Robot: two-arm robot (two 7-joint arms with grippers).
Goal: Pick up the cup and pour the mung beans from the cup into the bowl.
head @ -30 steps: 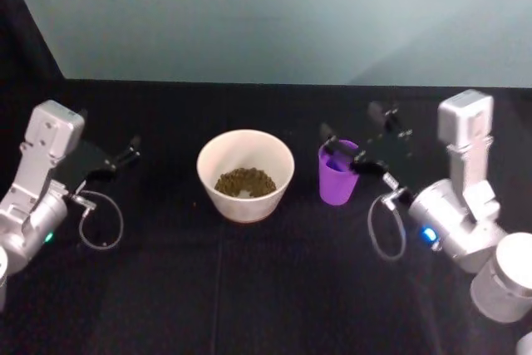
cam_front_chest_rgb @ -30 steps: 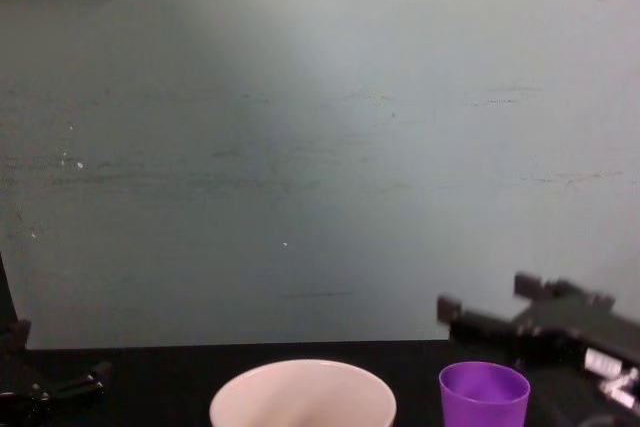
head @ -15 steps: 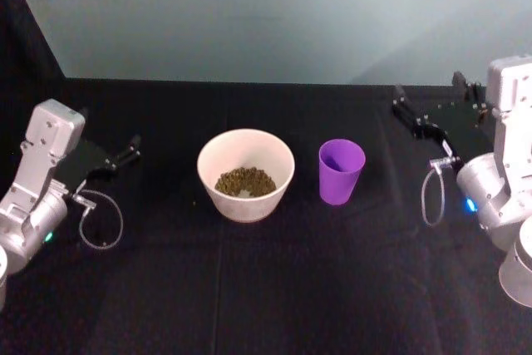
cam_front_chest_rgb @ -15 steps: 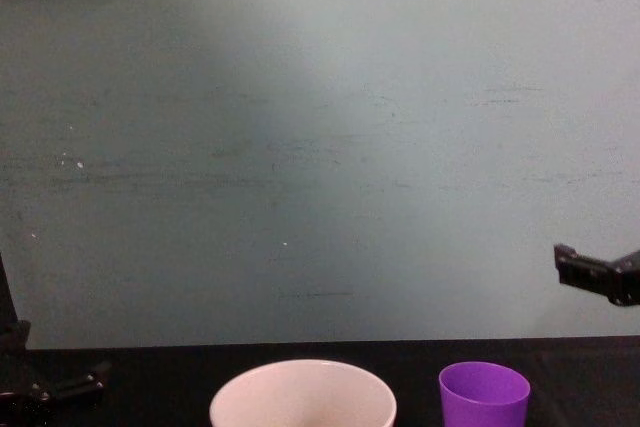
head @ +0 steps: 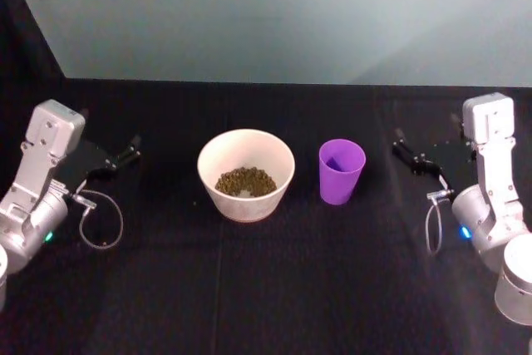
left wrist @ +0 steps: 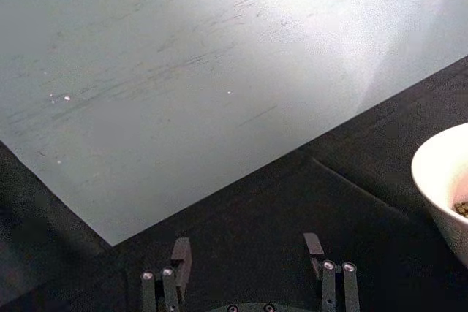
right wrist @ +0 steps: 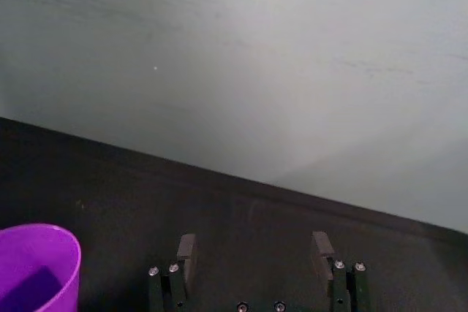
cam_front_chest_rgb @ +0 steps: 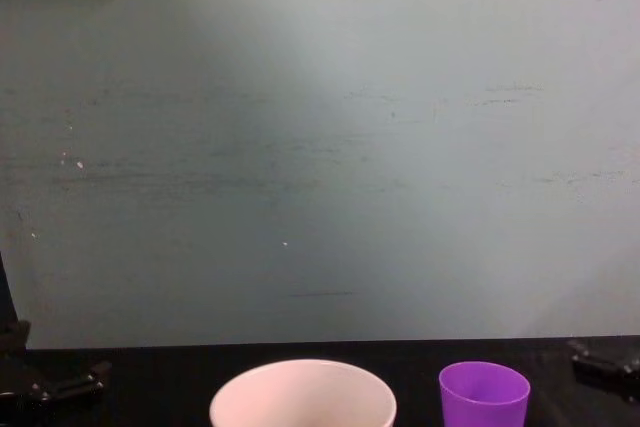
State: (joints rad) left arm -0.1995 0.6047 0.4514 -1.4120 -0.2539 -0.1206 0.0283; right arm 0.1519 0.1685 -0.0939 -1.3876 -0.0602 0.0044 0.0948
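The off-white bowl (head: 245, 174) stands at the table's centre with a heap of mung beans (head: 245, 181) in its bottom. Just right of it the purple cup (head: 341, 171) stands upright and untouched; its inside shows purple only. My right gripper (head: 402, 144) hovers low to the right of the cup, well apart from it, and is open with nothing between its fingers (right wrist: 186, 248). The cup's rim (right wrist: 33, 264) shows at a corner of the right wrist view. My left gripper (head: 116, 162) rests open at the far left; the bowl's edge (left wrist: 442, 184) shows in its wrist view.
The black table (head: 266, 288) runs back to a pale green wall (head: 266, 14). The chest view has the bowl's rim (cam_front_chest_rgb: 300, 387), the cup (cam_front_chest_rgb: 484, 397), the right gripper (cam_front_chest_rgb: 600, 359) and the left gripper (cam_front_chest_rgb: 60, 387) along its bottom.
One second ago my right gripper stood above the cup. It has drawn back to the right, risen and then come down low. The cup, bowl and left arm stayed still.
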